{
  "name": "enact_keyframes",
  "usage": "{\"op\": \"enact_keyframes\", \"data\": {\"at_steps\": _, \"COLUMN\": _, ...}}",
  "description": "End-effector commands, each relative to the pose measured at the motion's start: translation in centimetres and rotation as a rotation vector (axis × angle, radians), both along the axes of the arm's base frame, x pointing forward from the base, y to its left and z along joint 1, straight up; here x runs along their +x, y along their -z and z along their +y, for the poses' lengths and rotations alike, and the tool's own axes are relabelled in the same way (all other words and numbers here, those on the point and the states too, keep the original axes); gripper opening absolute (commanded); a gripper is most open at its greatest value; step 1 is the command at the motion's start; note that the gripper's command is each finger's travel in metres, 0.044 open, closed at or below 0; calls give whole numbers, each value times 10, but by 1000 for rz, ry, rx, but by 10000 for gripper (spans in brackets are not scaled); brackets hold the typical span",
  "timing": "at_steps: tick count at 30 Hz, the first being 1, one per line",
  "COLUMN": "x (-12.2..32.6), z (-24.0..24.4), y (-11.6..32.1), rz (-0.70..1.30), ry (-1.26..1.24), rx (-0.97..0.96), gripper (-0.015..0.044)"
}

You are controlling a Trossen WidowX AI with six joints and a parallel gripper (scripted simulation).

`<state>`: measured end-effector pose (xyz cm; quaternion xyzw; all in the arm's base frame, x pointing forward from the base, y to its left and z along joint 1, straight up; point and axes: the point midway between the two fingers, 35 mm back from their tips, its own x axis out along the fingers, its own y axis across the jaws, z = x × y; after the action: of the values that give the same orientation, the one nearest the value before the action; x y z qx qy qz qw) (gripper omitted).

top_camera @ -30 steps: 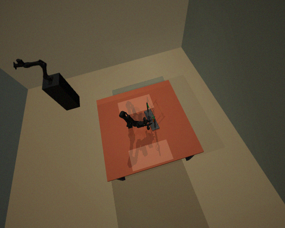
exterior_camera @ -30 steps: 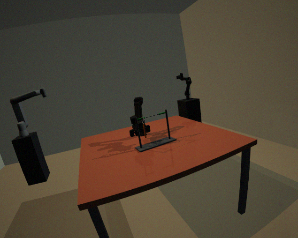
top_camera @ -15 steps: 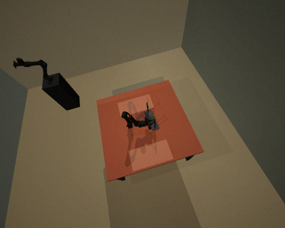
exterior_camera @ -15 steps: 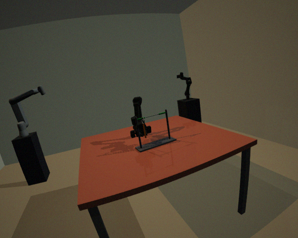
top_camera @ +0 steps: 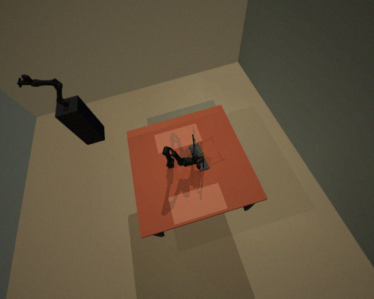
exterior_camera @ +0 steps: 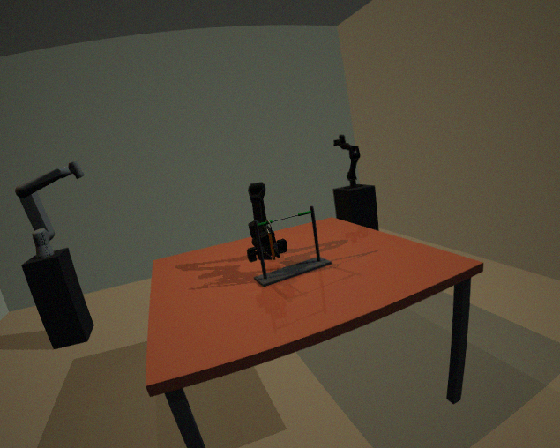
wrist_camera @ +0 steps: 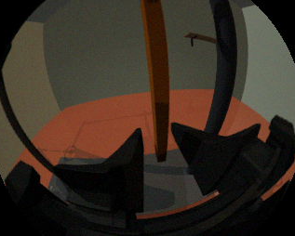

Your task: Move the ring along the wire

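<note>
In the exterior view, a grey arm (exterior_camera: 39, 182) stands at the far left on a black plinth (exterior_camera: 58, 301). Next comes the orange-red table (top_camera: 155, 205) (exterior_camera: 318, 313) (wrist_camera: 106, 104), where the left post (top_camera: 203, 161) (exterior_camera: 261, 252) (wrist_camera: 226, 56) rises from a dark base (top_camera: 205, 168) (exterior_camera: 294, 272). The ring (exterior_camera: 268, 225) hangs by the left green part (top_camera: 201, 153) (exterior_camera: 262, 223), its orange handle (top_camera: 201, 158) (exterior_camera: 271, 242) (wrist_camera: 159, 84) pointing down. Beside that post the claw (top_camera: 199, 162) (exterior_camera: 272, 250) (wrist_camera: 155, 129) is partway open and has hold of nothing; the handle shows in line with the gap between its fingers. Whether they touch it, one cannot tell. Rightward, the thin wire (exterior_camera: 285, 218) runs to the right green part (top_camera: 194, 138) (exterior_camera: 304, 212) and right post (top_camera: 193, 143) (exterior_camera: 315, 235) (wrist_camera: 10, 111). Farther right stands a black arm (top_camera: 45, 82) (exterior_camera: 352, 166) on its own plinth (top_camera: 79, 120) (exterior_camera: 354, 205)
</note>
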<state>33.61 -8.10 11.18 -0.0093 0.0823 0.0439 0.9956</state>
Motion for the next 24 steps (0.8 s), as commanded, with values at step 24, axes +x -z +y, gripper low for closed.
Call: {"op": "enact_keyframes", "data": {"at_steps": 24, "x": 13, "z": 3, "y": 2, "rz": -7, "ry": 3, "rx": 3, "gripper": 160}}
